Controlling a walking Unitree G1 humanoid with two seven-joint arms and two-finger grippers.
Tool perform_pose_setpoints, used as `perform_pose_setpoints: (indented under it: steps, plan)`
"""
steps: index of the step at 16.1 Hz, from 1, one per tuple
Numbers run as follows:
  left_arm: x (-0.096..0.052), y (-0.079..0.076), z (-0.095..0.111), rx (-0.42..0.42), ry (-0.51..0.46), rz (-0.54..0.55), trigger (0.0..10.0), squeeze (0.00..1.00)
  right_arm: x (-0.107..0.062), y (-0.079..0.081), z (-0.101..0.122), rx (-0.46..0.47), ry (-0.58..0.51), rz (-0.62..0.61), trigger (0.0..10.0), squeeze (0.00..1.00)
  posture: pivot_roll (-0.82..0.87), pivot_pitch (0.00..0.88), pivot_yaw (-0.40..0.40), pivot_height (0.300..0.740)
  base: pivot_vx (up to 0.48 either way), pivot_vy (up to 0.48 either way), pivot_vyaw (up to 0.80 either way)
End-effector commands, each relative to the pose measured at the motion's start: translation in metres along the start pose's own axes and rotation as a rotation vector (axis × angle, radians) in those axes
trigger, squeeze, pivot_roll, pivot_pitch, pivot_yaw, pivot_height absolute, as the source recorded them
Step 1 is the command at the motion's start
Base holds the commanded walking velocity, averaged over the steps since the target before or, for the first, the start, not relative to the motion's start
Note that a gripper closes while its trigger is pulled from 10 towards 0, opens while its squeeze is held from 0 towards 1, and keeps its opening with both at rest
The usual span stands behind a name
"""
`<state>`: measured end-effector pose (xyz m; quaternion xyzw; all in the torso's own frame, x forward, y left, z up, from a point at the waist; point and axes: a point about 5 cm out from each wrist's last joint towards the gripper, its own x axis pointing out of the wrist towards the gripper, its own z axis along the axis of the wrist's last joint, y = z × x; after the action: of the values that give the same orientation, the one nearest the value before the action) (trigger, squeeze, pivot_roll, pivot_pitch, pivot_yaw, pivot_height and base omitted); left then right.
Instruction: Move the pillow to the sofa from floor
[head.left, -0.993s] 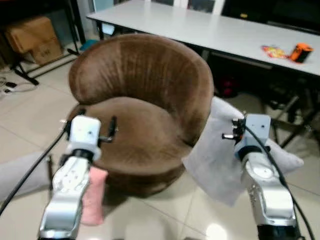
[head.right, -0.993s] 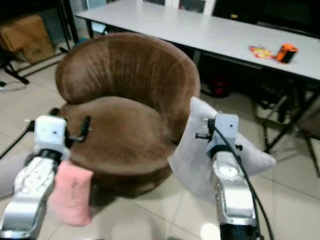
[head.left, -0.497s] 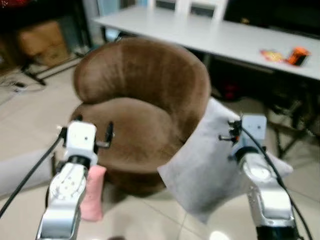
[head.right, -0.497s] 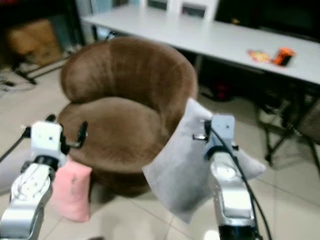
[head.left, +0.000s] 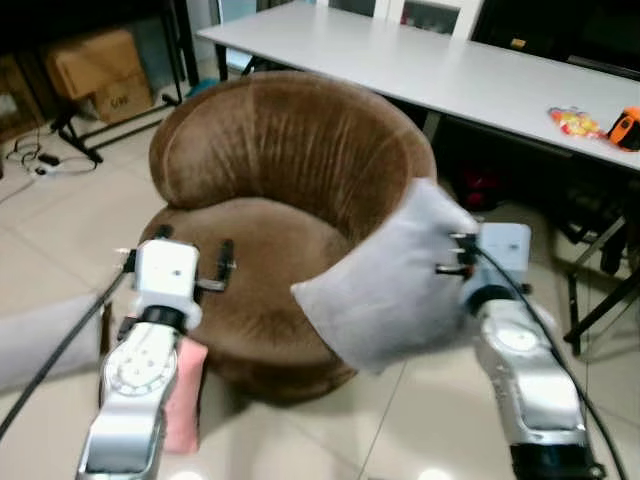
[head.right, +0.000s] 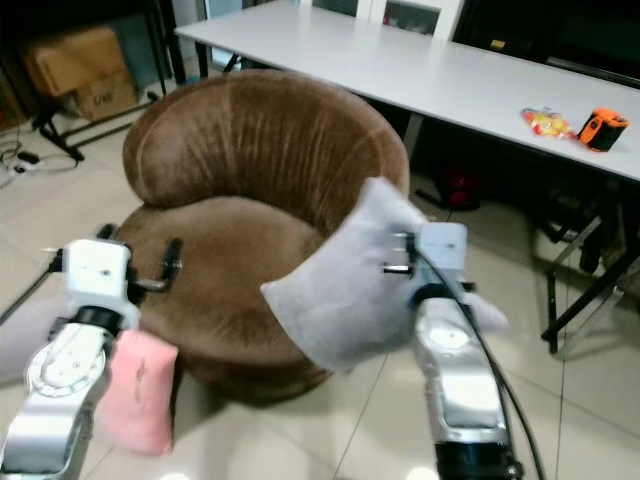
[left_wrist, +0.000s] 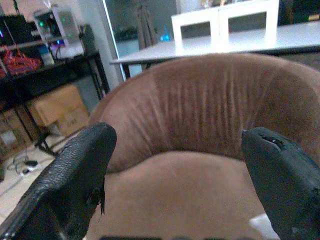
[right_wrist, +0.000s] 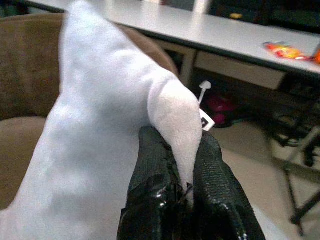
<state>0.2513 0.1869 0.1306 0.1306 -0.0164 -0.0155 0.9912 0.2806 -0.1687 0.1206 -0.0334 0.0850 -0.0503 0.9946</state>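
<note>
Right gripper (right_wrist: 185, 192) clamped on grey pillow (head.left: 385, 280), held beside brown sofa (head.left: 290, 150).

Both silver arms are reaching forward from the robot's body. The right gripper (right_wrist: 184, 187) is pinching a fold of the pillow (head.left: 385, 280) between its closed black fingers (right_wrist: 155, 185), holding it up at mid-height. The left gripper (left_wrist: 175, 175) is hovering level, its fingers (left_wrist: 75, 180) spread wide apart and holding nothing.

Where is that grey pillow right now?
The grey pillow hangs pinched in the right gripper, off the floor, at the brown armchair's right front edge.
</note>
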Motion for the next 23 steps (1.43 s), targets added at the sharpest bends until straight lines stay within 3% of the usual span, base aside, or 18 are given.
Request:
perform_pose_setpoints:
  steps: [1,6,10,18,23]
  plan:
    - [0.000,0.007,0.003,0.019,-0.010,0.020,10.0,0.00,0.002,0.008,0.021,0.003,-0.097,0.037,10.0,0.00,-0.04,0.000,-0.071,0.740,0.304,0.000,0.00]
    - [0.004,0.008,0.007,0.028,-0.029,0.008,10.0,0.00,0.002,0.013,0.042,0.027,-0.173,0.081,10.0,0.00,-0.05,0.000,-0.061,0.740,0.309,0.000,0.77]
    - [0.006,0.007,0.009,0.029,-0.038,0.004,10.0,0.00,0.002,0.020,0.054,0.070,-0.208,0.133,10.0,0.00,-0.05,0.000,-0.068,0.740,0.314,0.000,0.00]
    - [0.005,0.015,0.008,0.047,-0.040,0.024,10.0,0.00,0.005,0.019,0.047,0.076,-0.184,0.119,10.0,0.00,-0.03,0.000,-0.070,0.740,0.314,0.000,0.00]
    - [0.007,0.013,0.008,0.049,-0.043,0.005,10.0,0.00,0.003,0.017,0.045,0.076,-0.180,0.116,10.0,0.00,-0.04,0.000,-0.058,0.740,0.319,0.000,0.00]
